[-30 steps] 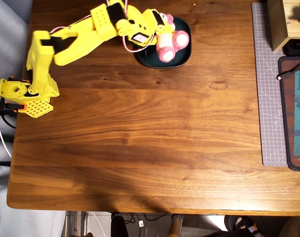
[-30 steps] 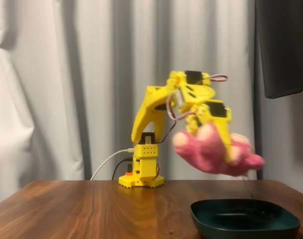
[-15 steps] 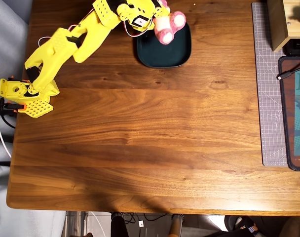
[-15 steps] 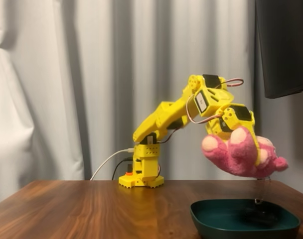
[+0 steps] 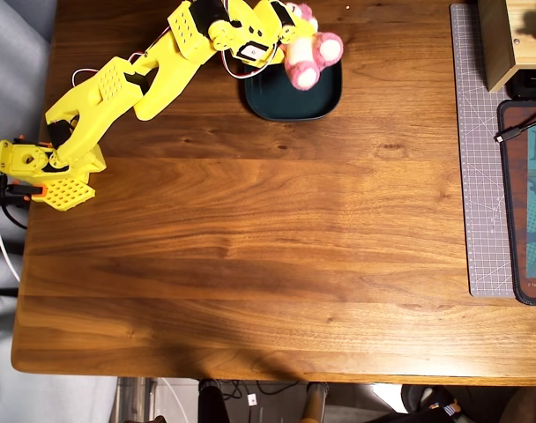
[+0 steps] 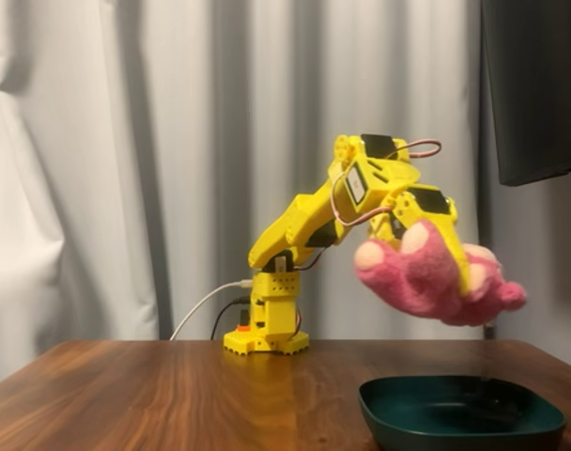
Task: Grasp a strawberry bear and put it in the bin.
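Pink plush, the strawberry bear (image 6: 436,277) hangs clamped in my gripper (image 6: 445,258), well clear above the teal bin (image 6: 459,413), so that releasing should drop it inside.

No readable text; print on mat (image 5: 534,194) at right edge illegible

arm (image 6: 300,221): yellow plastic links | black servos | base (image 5: 48,172): perforated, orange part, possibly a clamp | white cable (image 6: 203,305)
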Available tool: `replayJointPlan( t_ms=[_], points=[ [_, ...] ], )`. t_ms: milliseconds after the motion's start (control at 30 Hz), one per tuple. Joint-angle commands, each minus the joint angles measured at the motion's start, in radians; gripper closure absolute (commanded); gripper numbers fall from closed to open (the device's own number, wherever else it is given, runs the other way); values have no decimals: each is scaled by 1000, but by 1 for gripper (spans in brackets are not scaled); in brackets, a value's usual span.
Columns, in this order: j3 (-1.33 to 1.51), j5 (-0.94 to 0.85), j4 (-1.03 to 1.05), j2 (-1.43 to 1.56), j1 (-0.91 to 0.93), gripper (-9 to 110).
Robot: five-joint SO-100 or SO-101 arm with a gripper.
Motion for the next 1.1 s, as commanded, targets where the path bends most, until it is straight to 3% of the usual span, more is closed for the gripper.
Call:
replayJointPlan(
  t_ms=[0,167,567,633,767,1067],
  points=[
    [-84,-6,3,20,-20,65],
    [-87,-8,3,20,-29,59],
    [-95,-11,21,11,-58,61],
    [-117,-11,32,11,-66,65],
    [-189,-11,89,11,-89,102],
    [-210,-12,376,225,-268,102]
  ],
)
